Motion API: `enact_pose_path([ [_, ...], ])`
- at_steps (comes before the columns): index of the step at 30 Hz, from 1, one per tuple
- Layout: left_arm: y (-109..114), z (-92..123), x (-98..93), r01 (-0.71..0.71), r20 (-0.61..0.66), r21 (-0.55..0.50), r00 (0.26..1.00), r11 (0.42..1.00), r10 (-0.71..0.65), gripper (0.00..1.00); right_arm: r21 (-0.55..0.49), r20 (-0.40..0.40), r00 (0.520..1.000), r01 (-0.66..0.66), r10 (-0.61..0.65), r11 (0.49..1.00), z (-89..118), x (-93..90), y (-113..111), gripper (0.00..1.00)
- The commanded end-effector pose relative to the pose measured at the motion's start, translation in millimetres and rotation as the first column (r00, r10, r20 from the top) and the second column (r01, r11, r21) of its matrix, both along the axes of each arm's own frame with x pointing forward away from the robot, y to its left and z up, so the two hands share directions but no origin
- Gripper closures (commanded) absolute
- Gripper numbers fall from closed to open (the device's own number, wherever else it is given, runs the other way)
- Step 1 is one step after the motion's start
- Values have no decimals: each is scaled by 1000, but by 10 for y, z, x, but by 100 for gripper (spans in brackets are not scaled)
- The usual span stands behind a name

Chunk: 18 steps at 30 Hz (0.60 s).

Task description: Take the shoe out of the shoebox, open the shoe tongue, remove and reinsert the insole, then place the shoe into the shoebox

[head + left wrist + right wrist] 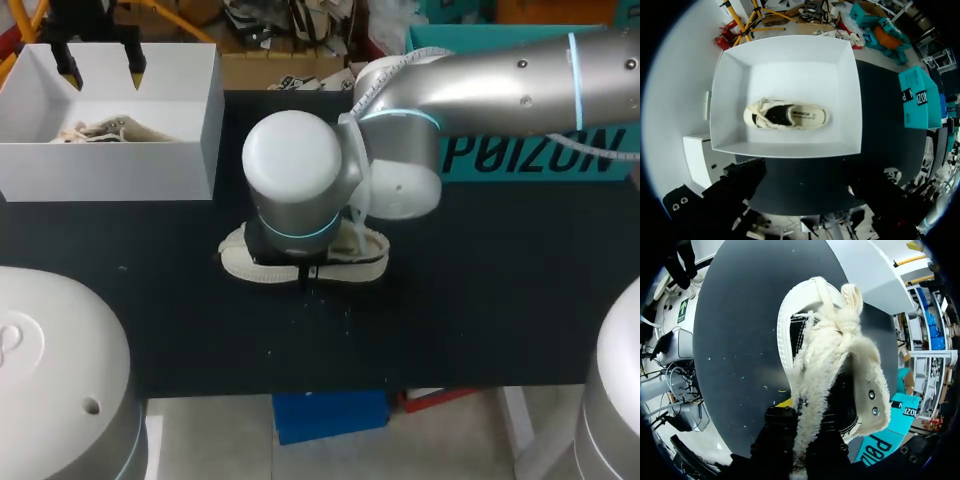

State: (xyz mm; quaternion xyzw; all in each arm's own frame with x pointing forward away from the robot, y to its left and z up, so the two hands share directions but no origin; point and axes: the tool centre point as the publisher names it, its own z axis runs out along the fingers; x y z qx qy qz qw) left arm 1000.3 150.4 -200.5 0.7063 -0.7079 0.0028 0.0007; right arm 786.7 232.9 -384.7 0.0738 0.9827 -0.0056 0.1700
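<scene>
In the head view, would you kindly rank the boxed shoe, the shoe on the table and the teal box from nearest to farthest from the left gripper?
1. Boxed shoe, just below the left gripper.
2. Shoe on the table, toward the middle.
3. Teal box, at the far right.

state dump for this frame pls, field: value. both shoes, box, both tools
shoebox: white, open, far left of table
boxed shoe: inside shoebox, opening facing up
table shoe: mid-table, outside the box, under the right arm
left tool: above shoebox, open, empty
right tool: down at table shoe's upper; grip cannot be told
</scene>
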Motion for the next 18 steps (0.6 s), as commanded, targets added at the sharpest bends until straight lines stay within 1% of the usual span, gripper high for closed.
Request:
enact_pose_path([
  [1, -1, 4, -2, -1, -2, 2, 1000, 1000, 1, 0, 11, -9, 1000, -2, 2, 1000, -112, 28, 22, 100],
  [11, -1, 4, -2, -1, -2, 2, 1000, 1000, 1, 0, 19, -19, 1000, 9, -9, 1000, -235, 11, 42, 100],
  [16, -1, 4, -2, -1, -2, 2, 1000, 1000, 1, 0, 26, -22, 1000, 2, -1, 1000, -253, 15, 53, 100],
  [18, -1, 4, -2, -1, -2, 2, 1000, 1000, 1, 0, 31, -29, 1000, 0, 1, 1000, -234, 15, 54, 0],
])
